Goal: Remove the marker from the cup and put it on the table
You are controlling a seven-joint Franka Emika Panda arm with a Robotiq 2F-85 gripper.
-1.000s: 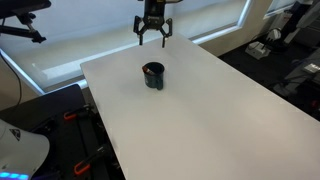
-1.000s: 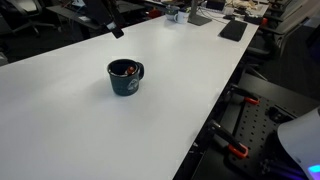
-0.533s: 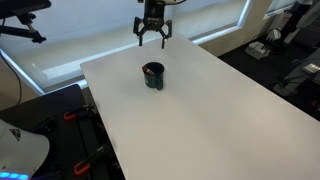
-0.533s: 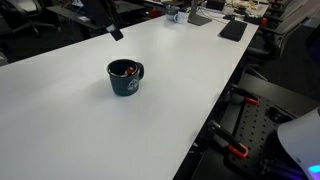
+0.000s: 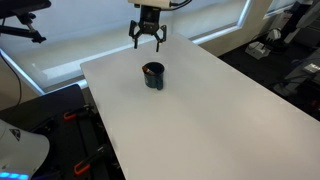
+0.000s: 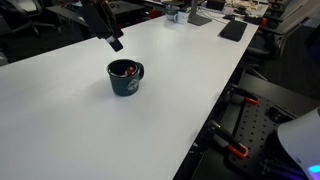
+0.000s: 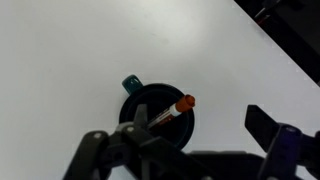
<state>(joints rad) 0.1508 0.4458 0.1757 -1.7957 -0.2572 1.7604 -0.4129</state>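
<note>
The dark cup [image 5: 153,76] stands on the white table [image 5: 210,110] and shows in both exterior views [image 6: 125,78]. The marker [image 7: 170,111] leans inside the cup [image 7: 150,100], its orange-red end poking over the rim in the wrist view. An orange-red bit also shows in the cup in an exterior view [image 6: 126,70]. My gripper [image 5: 146,38] is open and empty. It hangs above the table, behind the cup and apart from it. Its fingertip [image 6: 115,44] shows just beyond the cup.
Bright covered windows lie behind the table's far edge [image 5: 100,55]. Dark floor with cables and red-marked gear [image 6: 245,130] lies beside the table. Office clutter and a dark flat object [image 6: 233,30] sit at the far end. The white top spreads wide around the cup.
My gripper has moved a little toward the cup and slightly lower. The cup and the marker have not moved.
</note>
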